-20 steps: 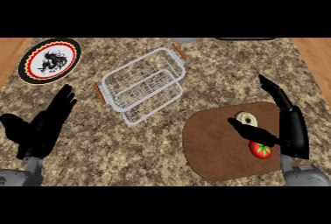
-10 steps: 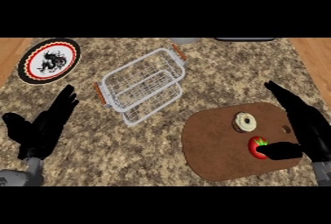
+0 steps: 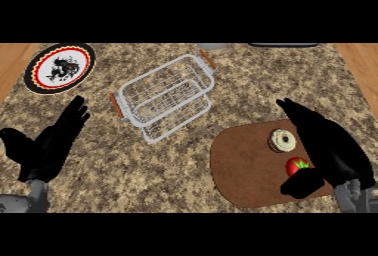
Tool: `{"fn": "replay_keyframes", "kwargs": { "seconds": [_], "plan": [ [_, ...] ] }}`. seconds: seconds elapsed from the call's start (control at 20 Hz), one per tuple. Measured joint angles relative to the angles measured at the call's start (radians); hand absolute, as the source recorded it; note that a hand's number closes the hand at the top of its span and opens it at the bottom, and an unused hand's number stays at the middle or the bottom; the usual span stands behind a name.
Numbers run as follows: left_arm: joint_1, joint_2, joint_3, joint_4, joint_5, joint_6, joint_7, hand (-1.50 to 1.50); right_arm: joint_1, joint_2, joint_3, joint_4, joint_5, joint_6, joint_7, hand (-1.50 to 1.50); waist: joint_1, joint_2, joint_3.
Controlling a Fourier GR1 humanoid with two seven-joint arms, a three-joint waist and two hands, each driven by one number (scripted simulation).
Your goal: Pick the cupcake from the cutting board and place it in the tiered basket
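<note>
Head view
Counter: we look steeply down on a speckled brown-and-tan granite counter [image 3: 148,165] that fills most of the view.
Room: we see warm wooden strips past the counter's left and right ends; at the far edge a grey rounded thing and a dark flat thing are cut off, and we cannot tell what they are.
Right hand: our right hand [image 3: 332,150] lies over the right part of the cutting board, fingers stretched straight toward the far side and thumb jutting toward the left; we see nothing held in it.
Cutting board: the rounded brown cutting board [image 3: 244,165] lies under and to the left of the right hand.
Cupcake: the cupcake [image 3: 282,141], pale and round from above, stands on the board just left of the right hand's fingers, not in its hold.
Red item: a small red fruit with a green top [image 3: 297,166] lies on the board between the thumb and the palm; we cannot tell if it touches them.
Tiered basket: the wire tiered basket [image 3: 164,97] with orange handles stands well away from the right hand, up and to its left.
Left hand: our left hand [image 3: 48,145] rests open near the left edge, fingers up.
Plate: a black-rimmed plate [image 3: 59,67] with a white centre lies beyond the left hand's fingertips.
</note>
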State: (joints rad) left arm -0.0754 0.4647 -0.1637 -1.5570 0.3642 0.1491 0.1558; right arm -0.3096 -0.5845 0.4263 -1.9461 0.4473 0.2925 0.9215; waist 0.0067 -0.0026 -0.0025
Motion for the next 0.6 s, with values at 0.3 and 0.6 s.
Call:
{"fn": "replay_keyframes", "kwargs": {
  "seconds": [0.3, 0.6],
  "plan": [
    [0.012, -0.035, 0.014, -0.013, -0.044, -0.003, 0.002, 0.00, 0.000, 0.094, 0.004, 0.080, 0.096, 0.002, 0.019, -1.50, -0.002, 0.002, 0.002],
    [0.021, -0.045, 0.050, -0.006, -0.048, -0.045, 0.003, 0.00, 0.032, 0.170, 0.022, 0.241, 0.223, -0.056, -0.032, -1.50, -0.002, 0.003, 0.002]
  ]
}}
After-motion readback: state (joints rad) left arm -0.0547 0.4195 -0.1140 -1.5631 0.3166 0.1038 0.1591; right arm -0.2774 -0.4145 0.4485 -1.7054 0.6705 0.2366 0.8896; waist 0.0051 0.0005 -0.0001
